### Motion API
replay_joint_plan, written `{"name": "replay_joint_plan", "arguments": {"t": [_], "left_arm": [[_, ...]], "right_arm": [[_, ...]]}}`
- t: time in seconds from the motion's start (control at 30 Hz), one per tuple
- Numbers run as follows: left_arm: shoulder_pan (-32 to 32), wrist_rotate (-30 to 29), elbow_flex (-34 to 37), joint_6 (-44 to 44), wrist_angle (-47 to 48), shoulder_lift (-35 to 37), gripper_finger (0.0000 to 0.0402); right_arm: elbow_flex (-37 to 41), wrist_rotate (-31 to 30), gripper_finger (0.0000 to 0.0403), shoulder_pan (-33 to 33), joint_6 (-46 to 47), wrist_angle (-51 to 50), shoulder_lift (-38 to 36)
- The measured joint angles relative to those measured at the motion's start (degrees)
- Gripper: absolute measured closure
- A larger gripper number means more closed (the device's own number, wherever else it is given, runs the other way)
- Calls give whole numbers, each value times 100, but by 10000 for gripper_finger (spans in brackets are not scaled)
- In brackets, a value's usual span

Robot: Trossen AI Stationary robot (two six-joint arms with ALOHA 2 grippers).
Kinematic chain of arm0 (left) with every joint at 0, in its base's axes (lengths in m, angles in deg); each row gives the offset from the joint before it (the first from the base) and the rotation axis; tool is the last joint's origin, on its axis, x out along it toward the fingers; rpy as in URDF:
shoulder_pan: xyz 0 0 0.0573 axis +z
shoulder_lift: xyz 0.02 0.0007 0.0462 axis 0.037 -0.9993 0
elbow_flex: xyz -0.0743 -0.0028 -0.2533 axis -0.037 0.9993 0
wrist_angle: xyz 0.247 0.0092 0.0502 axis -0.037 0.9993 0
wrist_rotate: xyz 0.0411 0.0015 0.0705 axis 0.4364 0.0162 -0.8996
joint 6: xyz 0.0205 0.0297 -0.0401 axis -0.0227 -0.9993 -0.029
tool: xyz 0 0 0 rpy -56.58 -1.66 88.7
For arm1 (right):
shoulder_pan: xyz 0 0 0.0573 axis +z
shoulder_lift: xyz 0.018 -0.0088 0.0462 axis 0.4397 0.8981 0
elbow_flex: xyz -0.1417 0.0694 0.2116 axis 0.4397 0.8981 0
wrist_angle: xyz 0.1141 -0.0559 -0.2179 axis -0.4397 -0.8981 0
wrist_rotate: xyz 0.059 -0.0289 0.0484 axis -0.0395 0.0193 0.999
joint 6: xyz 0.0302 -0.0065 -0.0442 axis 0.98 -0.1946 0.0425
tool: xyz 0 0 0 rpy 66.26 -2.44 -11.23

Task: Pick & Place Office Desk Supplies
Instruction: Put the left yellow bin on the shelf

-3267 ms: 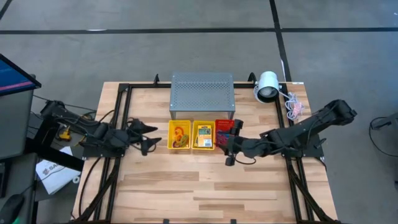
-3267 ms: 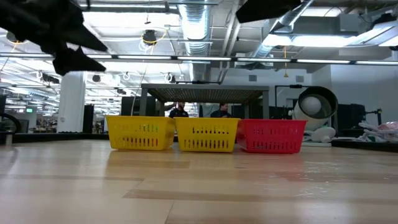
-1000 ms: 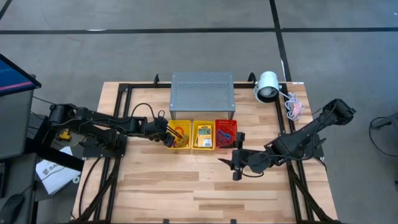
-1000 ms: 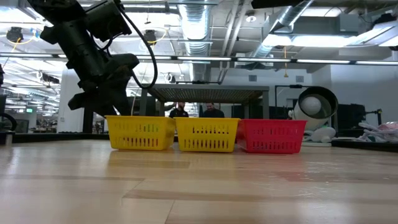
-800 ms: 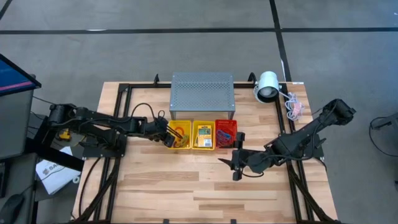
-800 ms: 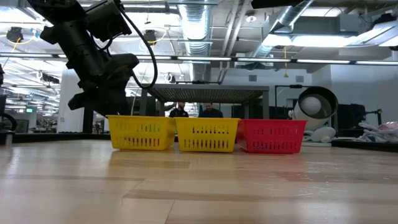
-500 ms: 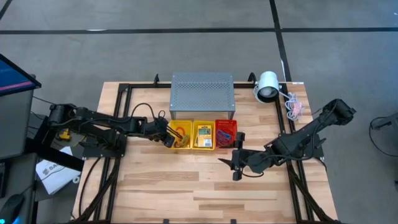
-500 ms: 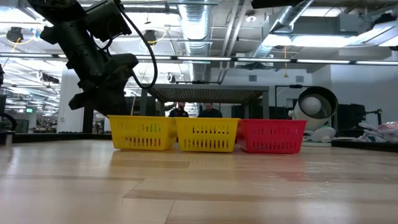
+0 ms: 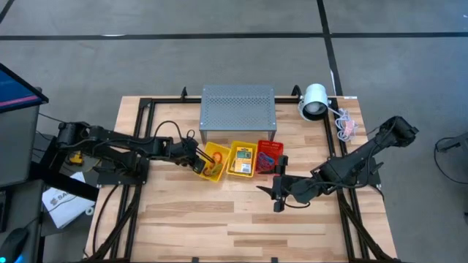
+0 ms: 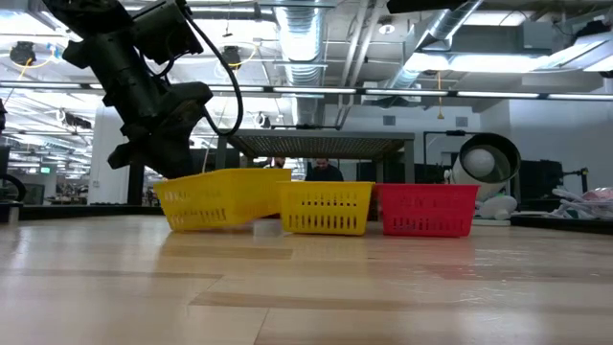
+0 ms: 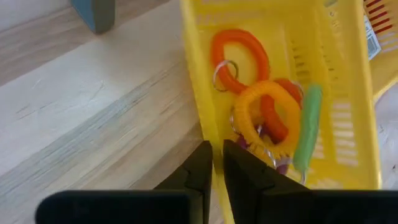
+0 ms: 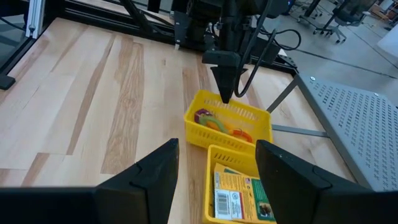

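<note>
Three mesh baskets stand in a row before the grey perforated box [image 9: 238,109]. The left yellow basket [image 9: 213,161] holds coiled orange, red, green and purple band loops [image 11: 264,115]. It sits askew and tilted [image 10: 222,199]. My left gripper [image 9: 196,162] is shut on its wall. The middle yellow basket [image 9: 242,158] holds a yellow-and-green card box [image 12: 239,196]. The red basket [image 9: 268,156] is on the right. My right gripper [image 9: 269,191] hangs open above the table, near and right of the baskets, touching nothing. My left gripper pinches the left yellow basket's long side wall [image 11: 211,140] at its rim, one finger [image 11: 242,174] inside the basket and one [image 11: 198,171] outside. The fingers slant down from the table's left. The basket is tilted, with the side toward the middle basket raised.
A white round lamp-like device [image 9: 314,101] with a cable stands at the far right. Black frame rails [image 9: 144,139] run along both table sides. Bare wood [image 9: 234,219] lies toward the near edge. People show in the room beyond the baskets in the low view.
The left yellow basket has turned about on the table and tipped, its side toward the middle basket rising. It has shoved the middle yellow basket and the red basket a little toward the table's right edge. Both arms have moved.
</note>
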Motion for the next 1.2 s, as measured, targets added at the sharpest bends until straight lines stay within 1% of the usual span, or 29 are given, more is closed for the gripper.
{"name": "replay_joint_plan", "arguments": {"t": [0.23,0.47,0.87,1.0,1.2], "left_arm": [[0,99,0,-23,-9,3,387],[0,309,-40,-129,65,142,386],[0,289,-805,-367,954,962,392],[0,387,-1050,-366,1333,1064,393],[-1,733,-1399,-405,1383,1056,393]], "right_arm": [[-1,0,198,0,0,0,-1],[-1,0,198,0,0,-1,0],[-2,0,198,0,0,-17,0],[-2,0,198,0,0,-38,0],[-2,0,198,0,0,-61,0]]}}
